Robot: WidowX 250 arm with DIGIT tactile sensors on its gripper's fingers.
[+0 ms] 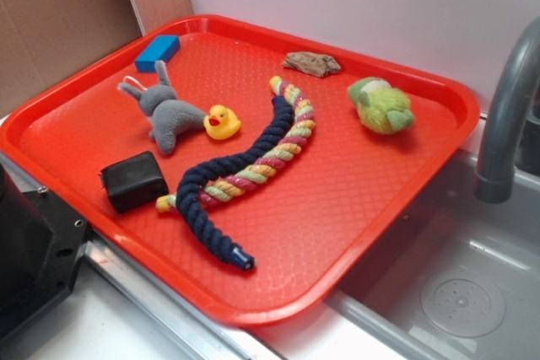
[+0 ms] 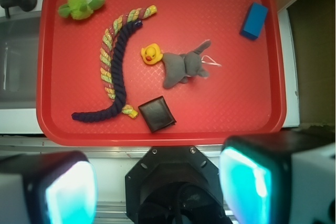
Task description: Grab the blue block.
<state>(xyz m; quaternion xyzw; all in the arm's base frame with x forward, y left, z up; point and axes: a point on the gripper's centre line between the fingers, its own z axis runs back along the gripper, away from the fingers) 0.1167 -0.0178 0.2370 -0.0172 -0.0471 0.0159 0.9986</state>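
Blue block [image 1: 158,51] sitting flat in the far left corner of the red tray [image 1: 363,217], just inside the rim, nothing touching it. In the wrist view, same block [image 2: 254,20] up in the far right corner, well apart from the hand [image 2: 157,187].

Plenty that could go wrong from here. Long way to travel across a cluttered tray: black box [image 1: 134,180] at the near edge, grey plush toy [image 1: 166,110] and yellow duck [image 1: 222,121] between the start and the target. Low approach likely to clip the plush or shove the box. Block tucked close against the raised rim, so a finger coming down on the rim side could land on the lip and tip the block or skate it along the tray. Smooth faces, too: an off-centre pinch could squirt it out. Dark navy rope [image 1: 239,181] and striped rope [image 1: 261,158] lying mid-tray, clear of the direct line, little risk there. Green plush [image 1: 380,104] and brown scrap [image 1: 311,63] far off to the right, no bother.

Now the hand: fingers [image 2: 247,182] spread wide at the bottom of the wrist view, a clear gap between them, nothing held, nothing touched. Hanging back over the near edge of the surface, short of the tray. Grab not yet begun.
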